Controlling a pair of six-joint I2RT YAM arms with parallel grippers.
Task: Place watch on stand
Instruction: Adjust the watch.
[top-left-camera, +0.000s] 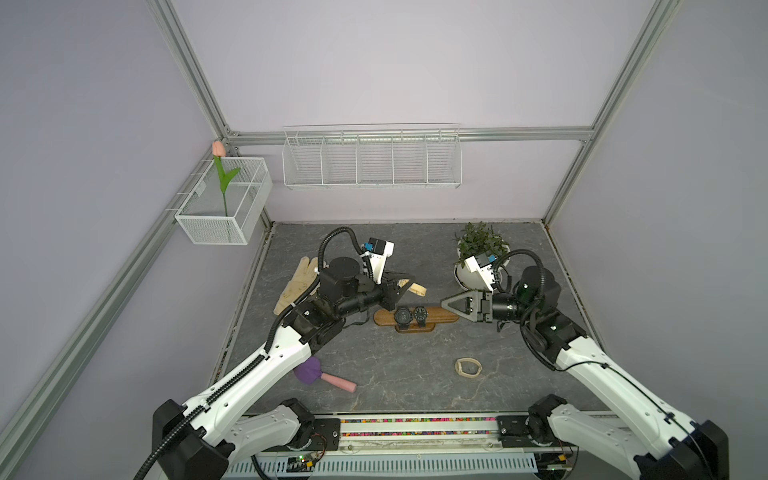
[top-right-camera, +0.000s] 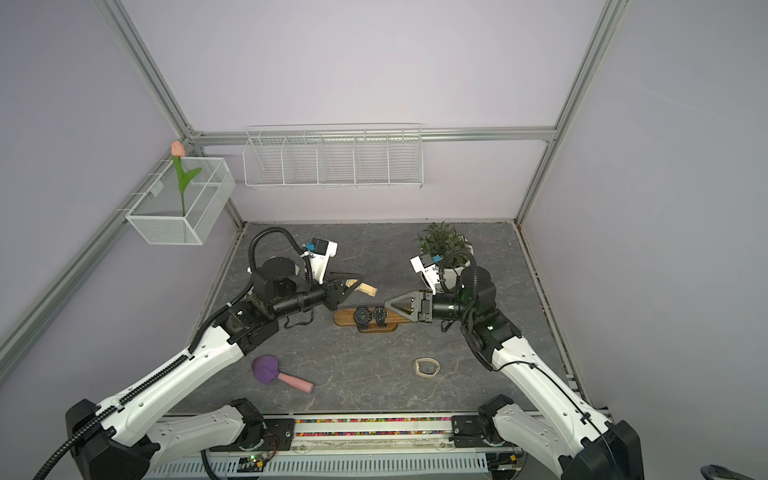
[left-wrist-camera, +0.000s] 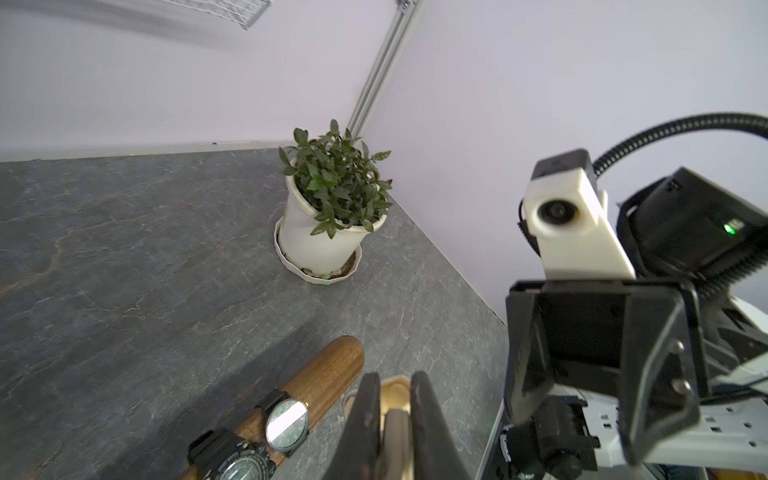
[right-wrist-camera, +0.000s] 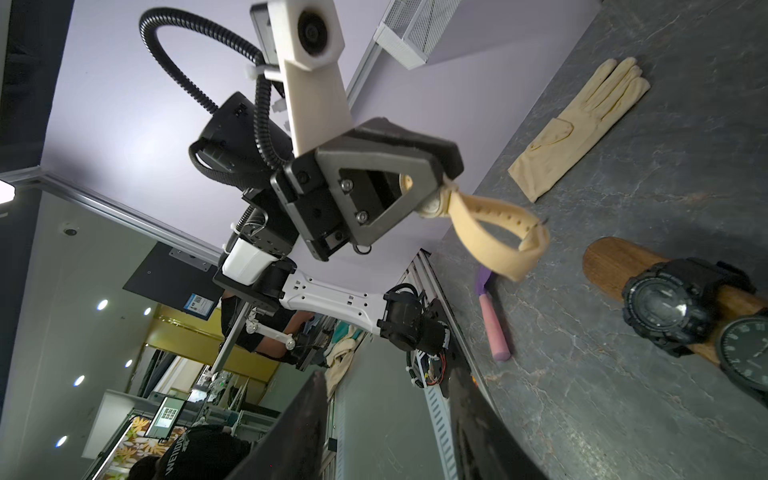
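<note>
Two black watches (top-left-camera: 402, 316) (top-left-camera: 420, 313) on one stand (top-left-camera: 383, 318); one cream watch (top-left-camera: 417, 289) clamped in left end effector (left-wrist-camera: 394, 380); right end effector (top-left-camera: 444, 302) apart.

Both top views look down from high over the whole worktop (top-left-camera: 415, 374). The wrist views sit close in, facing each other across the stand (left-wrist-camera: 332, 365).

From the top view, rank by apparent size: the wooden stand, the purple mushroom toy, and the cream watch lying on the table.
In a top view:
1. wooden stand
2. purple mushroom toy
3. cream watch
</note>
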